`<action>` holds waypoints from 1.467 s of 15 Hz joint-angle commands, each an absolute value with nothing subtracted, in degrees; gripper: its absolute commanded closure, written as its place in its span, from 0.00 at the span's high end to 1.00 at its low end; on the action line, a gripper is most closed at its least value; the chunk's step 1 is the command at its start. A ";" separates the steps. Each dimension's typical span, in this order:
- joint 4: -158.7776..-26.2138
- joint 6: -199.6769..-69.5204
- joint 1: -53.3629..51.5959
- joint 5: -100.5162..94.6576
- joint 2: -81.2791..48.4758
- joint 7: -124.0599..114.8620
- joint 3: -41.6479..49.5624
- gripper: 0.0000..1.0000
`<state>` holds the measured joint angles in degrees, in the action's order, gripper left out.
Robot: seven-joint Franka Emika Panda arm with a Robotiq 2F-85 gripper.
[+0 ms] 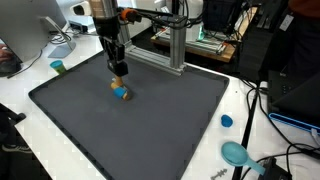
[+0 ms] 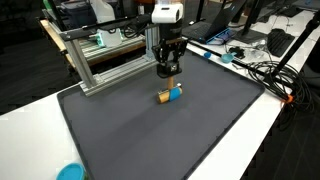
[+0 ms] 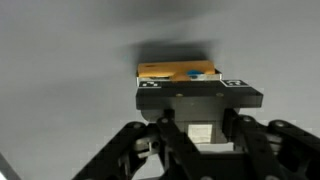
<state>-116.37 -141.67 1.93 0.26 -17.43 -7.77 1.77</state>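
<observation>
My gripper [image 1: 118, 68] [image 2: 168, 70] hangs point-down over the far part of a dark grey mat [image 1: 150, 130] [image 2: 140, 140]. It is shut on a block [image 3: 200, 98] that looks dark, with small white marks at its corners, in the wrist view. In both exterior views a tan bit shows at the fingertips. Just beneath it an orange and blue object [image 1: 121, 92] [image 2: 168, 95] [image 3: 177, 72] is joined to the held block by that tan bit. In the wrist view the fingers [image 3: 160, 135] close in from both sides under the block.
An aluminium frame [image 1: 170, 45] [image 2: 105, 55] stands at the mat's far edge behind the arm. A blue cap [image 1: 226, 121], a teal dish [image 1: 236, 153] [image 2: 70, 172] and a small green thing [image 1: 58, 67] lie on the white table. Cables [image 2: 260, 70] run beside the mat.
</observation>
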 commanded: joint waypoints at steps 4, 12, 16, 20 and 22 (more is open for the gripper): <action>-117.05 -141.38 4.86 14.52 -12.71 3.02 -1.85 0.21; -115.08 -137.22 2.28 7.79 -11.20 -2.93 -0.14 0.21; -113.44 -136.73 2.37 10.09 -15.28 -1.99 -0.73 0.21; -111.40 -136.59 2.22 8.03 -19.41 -3.52 0.23 0.21; -110.36 -136.80 0.73 2.09 -20.68 -8.50 2.94 0.21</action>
<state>-113.30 -138.01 2.50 8.05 -18.45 -2.96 -0.28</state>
